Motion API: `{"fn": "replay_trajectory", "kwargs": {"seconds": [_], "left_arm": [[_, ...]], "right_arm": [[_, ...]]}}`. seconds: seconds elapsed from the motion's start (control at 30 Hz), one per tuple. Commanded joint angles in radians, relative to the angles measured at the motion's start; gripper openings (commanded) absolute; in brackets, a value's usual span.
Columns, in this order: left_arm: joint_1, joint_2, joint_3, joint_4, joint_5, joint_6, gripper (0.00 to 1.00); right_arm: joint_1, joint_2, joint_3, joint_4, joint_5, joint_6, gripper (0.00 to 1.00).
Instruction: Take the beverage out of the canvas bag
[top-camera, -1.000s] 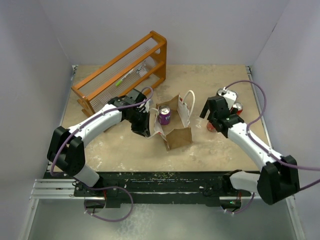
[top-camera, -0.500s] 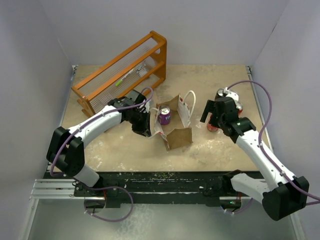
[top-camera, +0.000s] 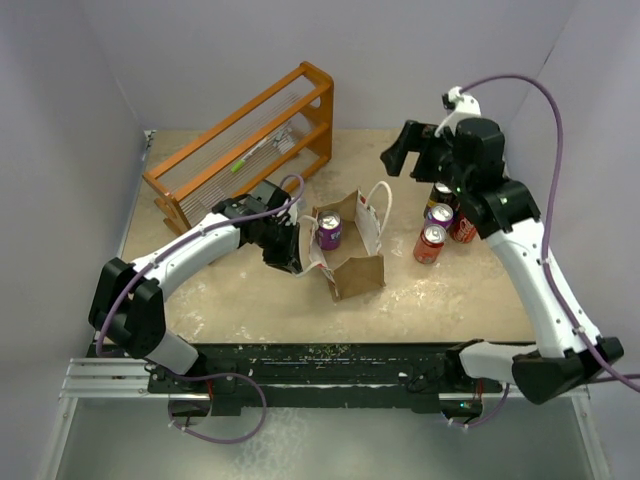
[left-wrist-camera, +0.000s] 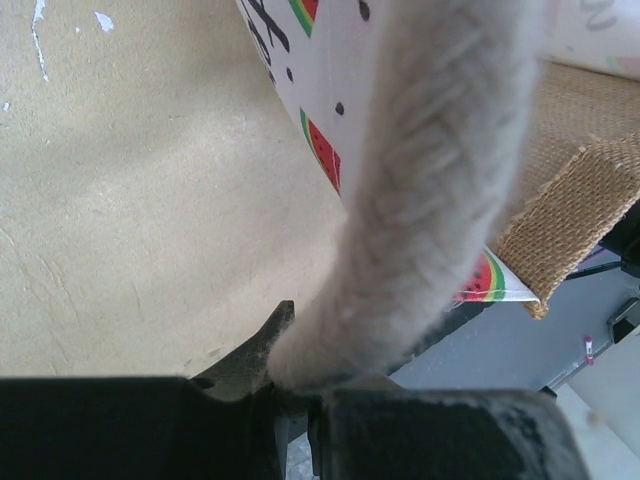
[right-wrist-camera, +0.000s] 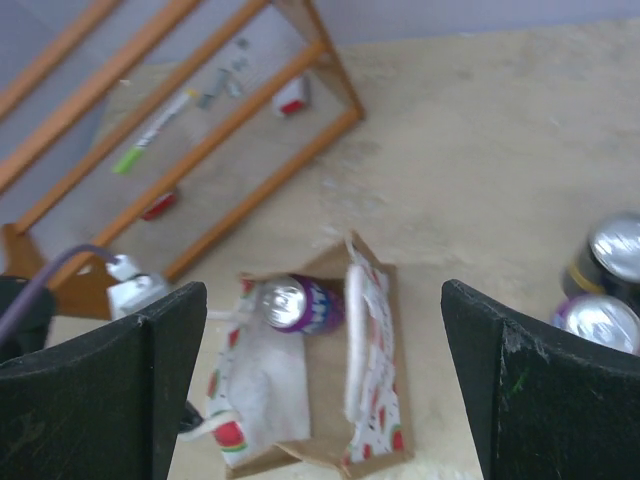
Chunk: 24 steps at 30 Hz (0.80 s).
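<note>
The canvas bag (top-camera: 352, 262) stands open mid-table, tan with white watermelon-print panels. A purple beverage can (top-camera: 329, 231) lies inside it. My left gripper (top-camera: 296, 253) is at the bag's left side, shut on its white rope handle (left-wrist-camera: 430, 200), next to the printed panel (left-wrist-camera: 315, 90). My right gripper (top-camera: 408, 160) is raised high over the table's back right, open and empty. In the right wrist view the gripper (right-wrist-camera: 320, 300) looks down on the bag (right-wrist-camera: 375, 420) and the can (right-wrist-camera: 300, 305) between its spread fingers. The bag's other handle (top-camera: 381, 203) hangs free.
An orange wooden rack (top-camera: 245, 145) stands at the back left and shows in the right wrist view (right-wrist-camera: 200, 130). Several cans stand at the right: a red one (top-camera: 430, 243), a purple one (top-camera: 439, 215) and others behind. Grey walls enclose the table.
My right arm has risen from the cans at the right and swung back and left, its gripper now high and looking down at the bag. The left arm and bag have not moved.
</note>
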Motion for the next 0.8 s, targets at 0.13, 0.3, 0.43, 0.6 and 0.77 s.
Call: {"fn": "replay_trajectory", "kwargs": {"seconds": [0.13,0.3,0.43,0.6,0.77], "left_arm": [[0.003,-0.034,0.004,0.02,-0.011,-0.02,0.0],[0.003,-0.035,0.001,0.024,-0.019,-0.038,0.0],[0.003,-0.017,0.004,0.024,-0.023,-0.039,0.0],[0.003,0.016,0.03,0.014,-0.028,-0.031,0.0],[0.003,0.042,0.038,0.012,-0.024,-0.028,0.0]], "right_arm": [[0.18,0.227,0.23,0.005,-0.277,-0.075,1.0],[0.289,0.334,0.263,-0.046,-0.252,-0.117,1.0],[0.343,0.393,0.271,-0.092,-0.203,-0.164,1.0],[0.413,0.497,0.29,-0.191,-0.136,-0.244,1.0],[0.421,0.603,0.354,-0.309,-0.164,-0.288,1.0]]}}
